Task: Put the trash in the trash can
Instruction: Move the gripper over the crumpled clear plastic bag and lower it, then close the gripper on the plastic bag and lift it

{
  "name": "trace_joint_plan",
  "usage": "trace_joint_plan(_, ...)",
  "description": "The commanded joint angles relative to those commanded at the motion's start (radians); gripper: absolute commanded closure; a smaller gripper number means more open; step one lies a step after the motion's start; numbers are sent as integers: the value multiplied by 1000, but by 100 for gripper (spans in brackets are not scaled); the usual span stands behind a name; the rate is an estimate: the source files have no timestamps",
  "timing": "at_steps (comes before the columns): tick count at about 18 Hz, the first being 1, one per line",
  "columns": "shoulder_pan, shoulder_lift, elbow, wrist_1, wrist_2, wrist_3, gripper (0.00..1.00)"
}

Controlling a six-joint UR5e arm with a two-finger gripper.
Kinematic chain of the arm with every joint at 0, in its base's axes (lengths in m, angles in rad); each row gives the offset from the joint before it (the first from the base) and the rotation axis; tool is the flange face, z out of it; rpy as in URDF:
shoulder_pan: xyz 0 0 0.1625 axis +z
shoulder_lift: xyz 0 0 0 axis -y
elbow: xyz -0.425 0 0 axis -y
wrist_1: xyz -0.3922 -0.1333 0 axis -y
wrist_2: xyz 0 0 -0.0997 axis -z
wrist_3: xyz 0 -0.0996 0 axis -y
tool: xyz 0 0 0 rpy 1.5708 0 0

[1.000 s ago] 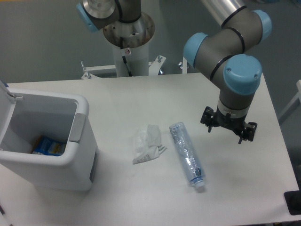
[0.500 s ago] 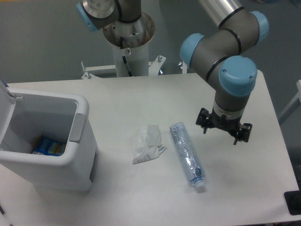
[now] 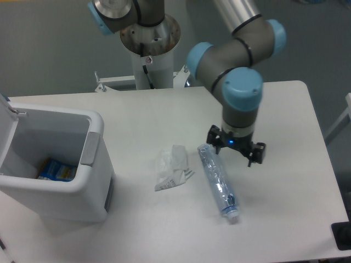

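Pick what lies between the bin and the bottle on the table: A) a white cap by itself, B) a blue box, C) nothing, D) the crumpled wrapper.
D: the wrapper lies on the table with the bin to its left and the bottle to its right.
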Motion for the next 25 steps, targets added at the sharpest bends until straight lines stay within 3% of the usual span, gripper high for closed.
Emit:
trace_joint_plan(3, -52, 2, -32, -3, 0, -2, 0)
trace_joint_plan(7, -94, 32, -124, -2, -3, 3, 0)
trace_joint_plan(18, -128, 11, -156, 2, -3, -25, 1)
trace_joint_plan(21, -129, 5, -155, 2, -2, -43, 26)
trace_joint_plan(25, -131, -2, -144, 0, -5, -80, 74)
